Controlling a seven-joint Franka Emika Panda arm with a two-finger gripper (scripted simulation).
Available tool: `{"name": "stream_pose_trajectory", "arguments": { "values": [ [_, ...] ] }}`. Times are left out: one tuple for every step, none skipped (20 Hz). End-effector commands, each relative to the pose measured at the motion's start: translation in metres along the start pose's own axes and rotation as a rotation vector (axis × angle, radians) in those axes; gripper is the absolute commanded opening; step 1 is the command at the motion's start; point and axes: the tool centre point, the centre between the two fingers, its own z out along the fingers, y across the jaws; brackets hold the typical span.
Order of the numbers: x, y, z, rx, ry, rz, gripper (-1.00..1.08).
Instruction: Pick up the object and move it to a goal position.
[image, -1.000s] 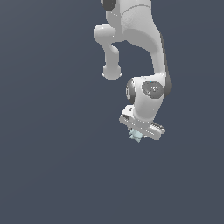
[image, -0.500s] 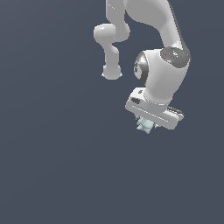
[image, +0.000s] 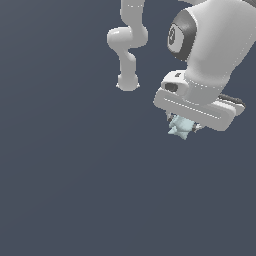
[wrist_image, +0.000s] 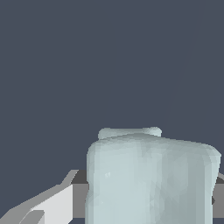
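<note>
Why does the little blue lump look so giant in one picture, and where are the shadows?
In the wrist view the object sits right by the lens, so it fills the frame; in the exterior view it looks tiny under the gripper. Neither view shows any cast shadow.

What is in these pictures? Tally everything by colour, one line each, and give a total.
White: 1, the robot arm with its gripper
Pale blue-green: 1, the faceted lump held in the gripper, filling much of the wrist view
Total: 2
</note>
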Motion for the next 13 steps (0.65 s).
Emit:
{"name": "stream_pose_trajectory", "arguments": {
  "values": [
    [-0.001, -0.004, -0.017, -0.001, -0.001, 0.000, -1.00],
    [-0.001, -0.005, -0.023, -0.001, -0.001, 0.000, -1.00],
    [-0.001, -0.006, -0.028, -0.001, -0.001, 0.000, -1.00],
    [-0.001, -0.008, -0.032, -0.001, -0.001, 0.000, -1.00],
    [-0.001, -0.009, -0.036, -0.001, -0.001, 0.000, -1.00],
    [-0.001, -0.010, -0.039, -0.001, -0.001, 0.000, -1.00],
    [-0.001, -0.010, -0.042, -0.001, -0.001, 0.000, -1.00],
    [-0.001, -0.011, -0.044, -0.001, -0.001, 0.000, -1.00],
    [-0.001, -0.012, -0.046, -0.001, -0.001, 0.000, -1.00],
    [-0.001, -0.012, -0.047, -0.001, -0.001, 0.000, -1.00],
    [-0.001, -0.012, -0.048, -0.001, -0.001, 0.000, -1.00],
    [0.000, -0.013, -0.048, -0.001, -0.001, 0.000, -1.00],
    [0.000, -0.013, -0.048, -0.001, -0.001, 0.000, -1.00]
  ]
}}
